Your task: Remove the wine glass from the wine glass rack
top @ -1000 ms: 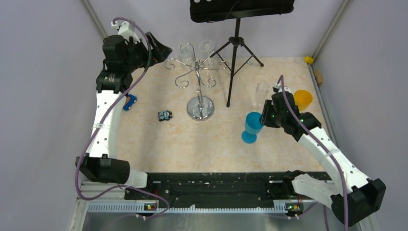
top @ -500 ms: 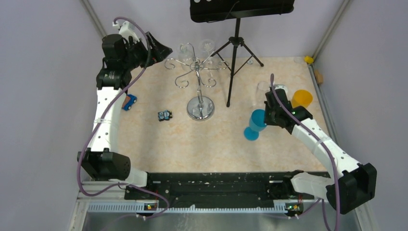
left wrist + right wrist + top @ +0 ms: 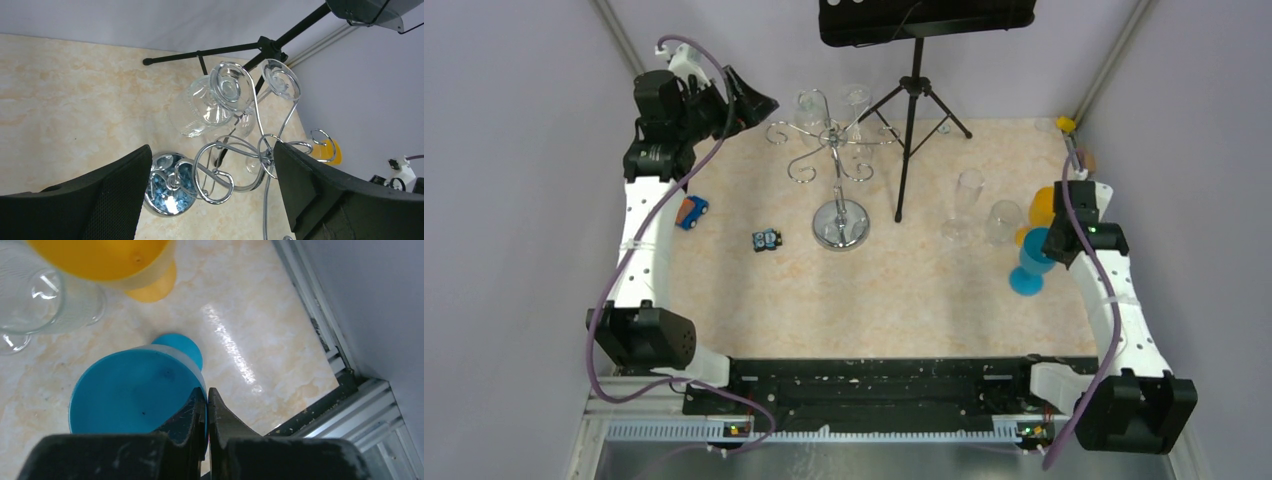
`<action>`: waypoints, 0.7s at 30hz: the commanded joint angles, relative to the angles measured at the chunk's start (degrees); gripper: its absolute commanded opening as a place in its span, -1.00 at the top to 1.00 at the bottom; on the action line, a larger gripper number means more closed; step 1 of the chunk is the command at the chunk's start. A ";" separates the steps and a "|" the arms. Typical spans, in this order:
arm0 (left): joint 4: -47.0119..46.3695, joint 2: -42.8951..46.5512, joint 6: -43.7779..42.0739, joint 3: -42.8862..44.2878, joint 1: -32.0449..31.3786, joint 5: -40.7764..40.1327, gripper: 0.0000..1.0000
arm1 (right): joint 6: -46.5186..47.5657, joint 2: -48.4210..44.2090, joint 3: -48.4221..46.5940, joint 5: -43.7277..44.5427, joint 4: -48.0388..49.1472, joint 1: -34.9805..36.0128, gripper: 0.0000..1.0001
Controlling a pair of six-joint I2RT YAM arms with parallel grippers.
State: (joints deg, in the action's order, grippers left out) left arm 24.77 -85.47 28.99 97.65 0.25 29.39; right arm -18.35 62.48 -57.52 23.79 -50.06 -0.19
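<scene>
The chrome wine glass rack (image 3: 841, 222) stands at the middle back on its round base, with curled hooks on top (image 3: 235, 160). Two clear wine glasses hang upside down from its far hooks (image 3: 809, 106), (image 3: 856, 97). In the left wrist view the nearer glass (image 3: 202, 107) and the second glass's foot (image 3: 280, 80) hang above the hooks. My left gripper (image 3: 759, 105) (image 3: 212, 150) is open and empty, raised just left of the rack top. My right gripper (image 3: 1052, 243) (image 3: 207, 395) is shut on the rim of a blue goblet (image 3: 1028, 268) (image 3: 132, 392) at the table's right side.
A black tripod stand (image 3: 911, 95) rises right of the rack. Two clear glasses (image 3: 967, 200), (image 3: 1002, 222) and an orange cup (image 3: 1043, 205) (image 3: 125, 260) stand by the blue goblet. Two toy cars (image 3: 691, 211), (image 3: 766, 240) lie left of the rack. The right wall rail (image 3: 320, 325) is close.
My right arm has carried the blue goblet from the centre right over to the right side, next to the orange cup. A second clear glass now shows. My left gripper has barely moved.
</scene>
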 commanded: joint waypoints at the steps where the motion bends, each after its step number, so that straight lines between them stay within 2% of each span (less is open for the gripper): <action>1: -3.71 -0.93 1.28 1.13 1.49 0.79 -0.88 | 2.16 -2.26 -1.15 1.88 0.47 -6.18 1.00; 4: -4.05 -1.86 2.23 2.06 1.66 1.66 -0.88 | 1.48 -1.39 -1.05 2.67 0.71 -7.81 1.00; 5: -4.08 -2.06 2.47 2.25 1.68 1.84 -0.87 | 1.31 -1.20 -1.14 2.86 0.87 -8.28 0.94; 6: -4.30 -2.21 2.61 2.34 1.75 2.08 -0.88 | 1.18 -1.13 -1.25 2.81 1.09 -8.62 0.75; 8: -4.51 -2.40 2.94 2.52 1.81 2.48 -0.88 | 0.96 -0.99 -1.24 1.41 1.36 -9.37 0.52; 13: -4.56 -2.73 3.41 2.81 1.90 3.51 -0.87 | 0.64 -0.49 -1.23 1.56 0.62 -10.04 0.24; 16: -4.31 -2.51 3.23 2.97 1.93 3.54 -0.87 | 0.63 -0.94 -1.93 2.63 0.17 -10.16 0.13; 21: -3.43 -2.44 2.91 3.68 2.08 2.73 -0.87 | 0.98 -1.75 -4.73 3.41 -1.09 -10.10 0.10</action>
State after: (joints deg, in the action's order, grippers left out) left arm 23.51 -88.68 31.83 98.67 1.87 31.75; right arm -17.67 61.89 -57.58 25.52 -50.68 -9.30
